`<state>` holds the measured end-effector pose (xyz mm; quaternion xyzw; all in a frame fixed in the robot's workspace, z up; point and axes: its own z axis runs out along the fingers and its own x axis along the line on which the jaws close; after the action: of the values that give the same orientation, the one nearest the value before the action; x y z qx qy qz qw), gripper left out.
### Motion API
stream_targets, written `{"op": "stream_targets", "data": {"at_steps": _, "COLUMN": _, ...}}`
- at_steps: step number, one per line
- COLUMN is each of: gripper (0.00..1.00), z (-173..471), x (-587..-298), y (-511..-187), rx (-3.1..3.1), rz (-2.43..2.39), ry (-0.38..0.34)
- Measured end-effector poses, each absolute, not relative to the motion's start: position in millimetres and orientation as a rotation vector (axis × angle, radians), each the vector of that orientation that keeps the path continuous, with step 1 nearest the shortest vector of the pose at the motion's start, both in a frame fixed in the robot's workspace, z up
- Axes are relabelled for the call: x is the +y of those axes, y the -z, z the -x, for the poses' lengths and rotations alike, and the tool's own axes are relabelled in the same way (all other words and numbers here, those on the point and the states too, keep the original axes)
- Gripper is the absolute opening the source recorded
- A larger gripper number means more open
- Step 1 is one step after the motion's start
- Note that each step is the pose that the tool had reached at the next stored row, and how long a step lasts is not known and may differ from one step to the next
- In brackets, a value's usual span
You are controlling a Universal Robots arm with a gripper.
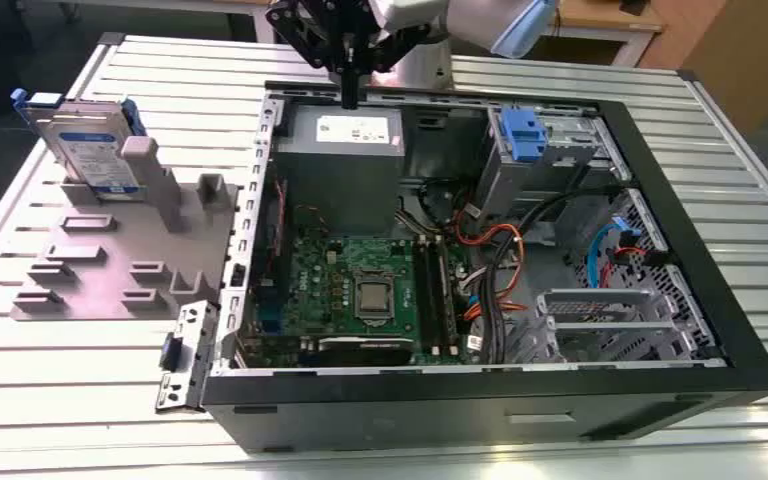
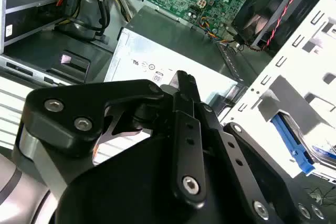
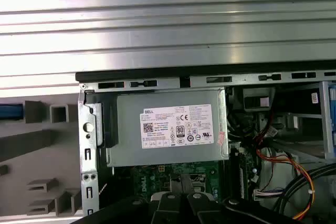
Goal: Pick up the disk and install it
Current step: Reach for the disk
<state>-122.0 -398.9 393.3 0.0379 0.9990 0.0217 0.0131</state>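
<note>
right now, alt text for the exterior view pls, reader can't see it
The arm's gripper, shut and empty, hangs over the far edge of an open computer case, above its grey power supply. The disk stands upright in a grey holder at the exterior view's left.

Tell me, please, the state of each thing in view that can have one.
disk, standing upright in the grey holder, not gripped.
gripper, shut and empty, near the power supply.
computer case, lying on its side, open, insides exposed.
</note>
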Motion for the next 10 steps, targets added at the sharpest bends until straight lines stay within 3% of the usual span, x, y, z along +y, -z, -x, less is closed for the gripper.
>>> {"op": "stream_targets", "data": {"at_steps": 10, "gripper": 0.11, "z": 126.1, "x": -398.9, "y": -393.3, "rx": 3.112, "rz": -0.118, "ry": -0.068}}
